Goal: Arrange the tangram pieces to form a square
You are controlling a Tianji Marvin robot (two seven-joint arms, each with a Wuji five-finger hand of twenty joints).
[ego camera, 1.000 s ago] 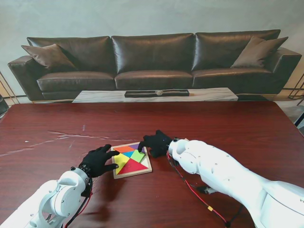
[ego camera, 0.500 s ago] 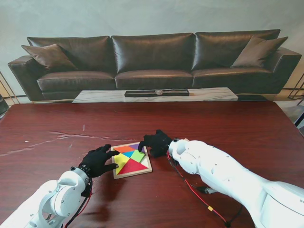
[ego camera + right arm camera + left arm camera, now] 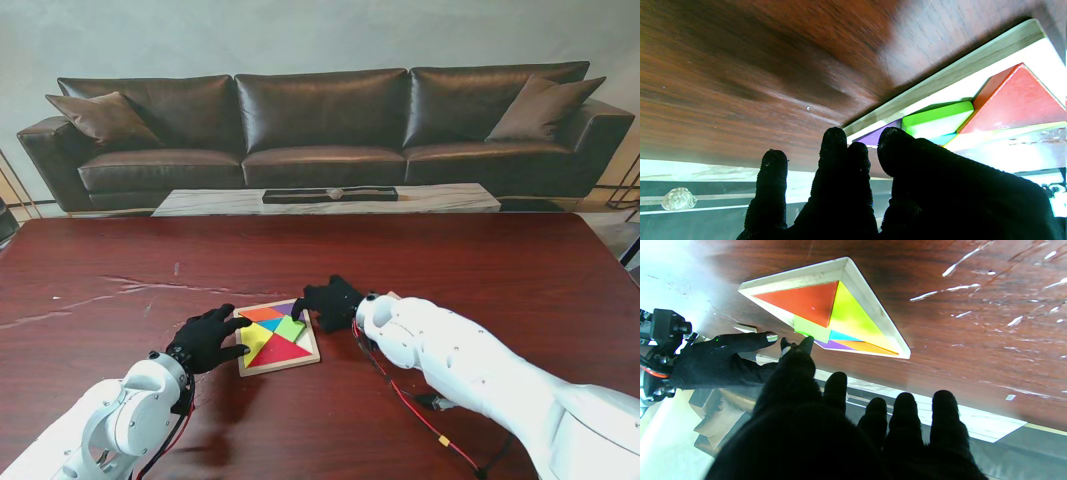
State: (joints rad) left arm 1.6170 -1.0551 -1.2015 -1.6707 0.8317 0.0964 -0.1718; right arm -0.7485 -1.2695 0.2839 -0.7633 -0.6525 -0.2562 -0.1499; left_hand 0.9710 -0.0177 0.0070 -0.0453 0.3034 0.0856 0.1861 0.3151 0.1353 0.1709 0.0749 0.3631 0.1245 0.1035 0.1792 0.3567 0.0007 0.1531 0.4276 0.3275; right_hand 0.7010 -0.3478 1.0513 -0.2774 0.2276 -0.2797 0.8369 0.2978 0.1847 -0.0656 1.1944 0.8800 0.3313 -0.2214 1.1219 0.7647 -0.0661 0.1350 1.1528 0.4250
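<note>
I'm looking down on a dark red wooden counter (image 3: 450,260), scratched on its left; a black leather sofa (image 3: 320,125) and a low coffee table (image 3: 330,200) stand beyond it. The tangram tray (image 3: 312,352) lies near me at centre, square, turned slightly off the counter's edges, coloured pieces (image 3: 272,335) inside. My left hand (image 3: 205,338) rests at its left edge, fingers spread, holding nothing. My right hand (image 3: 330,298), fingers loosely apart, reaches its far right corner, a fingertip (image 3: 806,341) at the green piece (image 3: 937,121).
</note>
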